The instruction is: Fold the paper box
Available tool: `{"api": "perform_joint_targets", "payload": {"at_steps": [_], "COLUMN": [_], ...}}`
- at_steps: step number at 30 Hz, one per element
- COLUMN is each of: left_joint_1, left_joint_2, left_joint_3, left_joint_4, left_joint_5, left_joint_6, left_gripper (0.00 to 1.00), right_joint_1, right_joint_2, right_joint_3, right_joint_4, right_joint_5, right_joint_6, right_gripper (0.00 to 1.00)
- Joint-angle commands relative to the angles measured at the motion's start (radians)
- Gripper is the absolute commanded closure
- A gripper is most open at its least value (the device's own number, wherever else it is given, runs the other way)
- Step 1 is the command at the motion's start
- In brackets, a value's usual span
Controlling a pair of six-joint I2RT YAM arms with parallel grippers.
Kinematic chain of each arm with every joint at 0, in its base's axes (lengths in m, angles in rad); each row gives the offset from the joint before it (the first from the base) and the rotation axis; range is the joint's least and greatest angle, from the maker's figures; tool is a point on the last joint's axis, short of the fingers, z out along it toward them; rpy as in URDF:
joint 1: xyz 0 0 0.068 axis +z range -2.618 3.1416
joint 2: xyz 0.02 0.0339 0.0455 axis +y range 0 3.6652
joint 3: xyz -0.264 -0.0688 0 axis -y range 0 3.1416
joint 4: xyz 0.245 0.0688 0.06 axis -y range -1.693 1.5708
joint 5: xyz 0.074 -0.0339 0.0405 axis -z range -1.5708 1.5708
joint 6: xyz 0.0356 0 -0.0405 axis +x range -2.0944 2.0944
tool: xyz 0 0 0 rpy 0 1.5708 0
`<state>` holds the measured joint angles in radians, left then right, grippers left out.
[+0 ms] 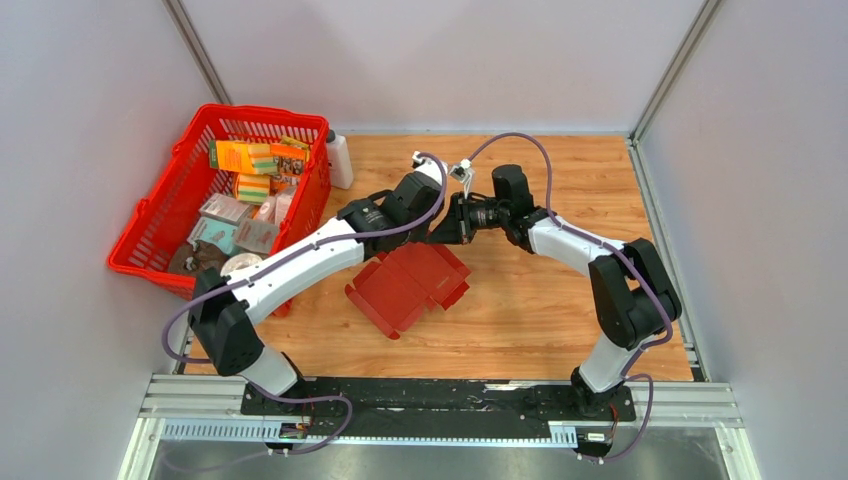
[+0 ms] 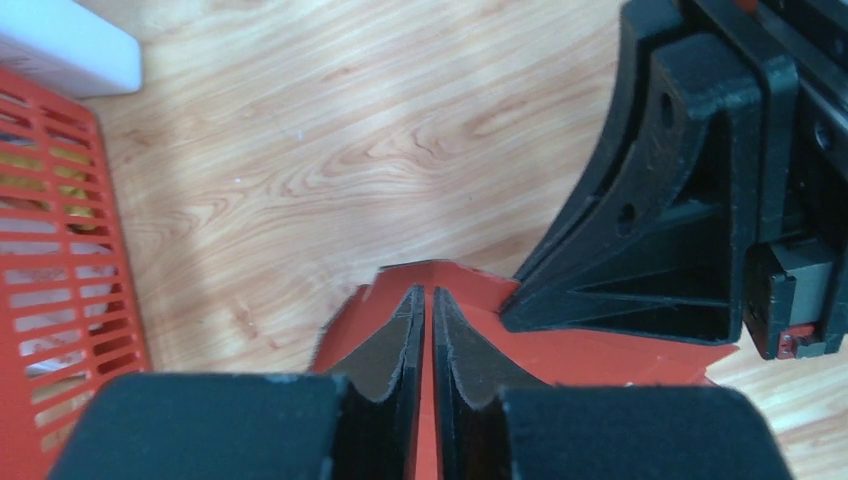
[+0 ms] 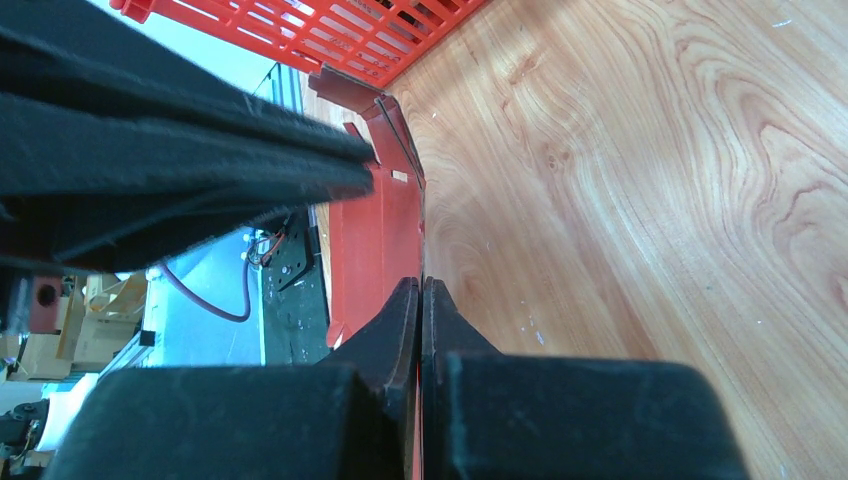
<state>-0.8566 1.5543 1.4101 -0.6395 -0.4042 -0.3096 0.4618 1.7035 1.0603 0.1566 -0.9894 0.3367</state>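
The paper box [image 1: 405, 285] is a dark red die-cut cardboard sheet, partly raised off the wooden table at its far edge. My left gripper [image 1: 418, 240] is shut but holds nothing; in the left wrist view red card [image 2: 400, 300] lies behind the gripper [image 2: 430, 300]. My right gripper [image 1: 440, 235] is shut on the same far edge, next to the left one. In the right wrist view a thin red edge shows between the right gripper [image 3: 421, 290], and the sheet [image 3: 375, 240] stands on edge beyond them. The right gripper body [image 2: 690, 200] fills the left wrist view's right side.
A big red mesh basket [image 1: 165, 215] with orange, grey and teal packages stands at the left, also visible in the left wrist view [image 2: 50, 250] and the right wrist view [image 3: 330, 30]. A white bottle [image 1: 338, 158] stands by its far right corner. Grey walls enclose the table.
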Motion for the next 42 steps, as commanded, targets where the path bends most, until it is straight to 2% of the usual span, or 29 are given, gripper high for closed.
{"api": "perform_joint_targets", "payload": {"at_steps": [1, 5, 10, 15, 19, 29, 36, 39, 41, 42], "left_joint_1": [0.002, 0.011, 0.031, 0.031, 0.03, 0.004, 0.004, 0.002, 0.004, 0.004], "left_joint_2": [-0.079, -0.047, 0.013, 0.03, 0.041, -0.013, -0.013, -0.078, -0.169, -0.201], "left_joint_3": [0.015, 0.059, 0.115, 0.11, 0.09, -0.062, -0.102, -0.14, -0.205, -0.226], "left_joint_4": [0.006, -0.04, -0.086, -0.046, -0.032, 0.092, 0.135, 0.156, 0.179, 0.19], "left_joint_5": [-0.107, -0.159, -0.157, -0.096, -0.018, 0.09, 0.139, 0.146, 0.137, 0.128], "left_joint_6": [-0.013, -0.006, -0.016, -0.003, -0.017, -0.086, -0.123, -0.115, -0.117, -0.117], "left_gripper": [0.86, 0.88, 0.96, 0.98, 1.0, 1.0, 1.0, 0.91, 0.77, 0.74], "right_joint_1": [0.006, 0.006, 0.011, 0.011, 0.012, 0.012, 0.012, 0.009, 0.009, 0.011], "right_joint_2": [-0.045, -0.047, -0.053, -0.051, -0.053, -0.059, -0.061, -0.061, -0.059, -0.059], "right_joint_3": [-0.006, -0.01, -0.011, -0.011, -0.01, -0.022, -0.031, -0.031, -0.028, -0.028], "right_joint_4": [0.057, 0.058, 0.061, 0.063, 0.064, 0.101, 0.132, 0.127, 0.121, 0.12], "right_joint_5": [-0.005, -0.003, -0.008, -0.005, -0.006, -0.023, -0.038, -0.034, -0.034, -0.034], "right_joint_6": [0.004, 0.004, 0.004, 0.002, 0.007, 0.024, 0.044, 0.041, 0.036, 0.036], "right_gripper": [1.0, 1.0, 1.0, 1.0, 1.0, 1.0, 1.0, 1.0, 1.0, 1.0]}}
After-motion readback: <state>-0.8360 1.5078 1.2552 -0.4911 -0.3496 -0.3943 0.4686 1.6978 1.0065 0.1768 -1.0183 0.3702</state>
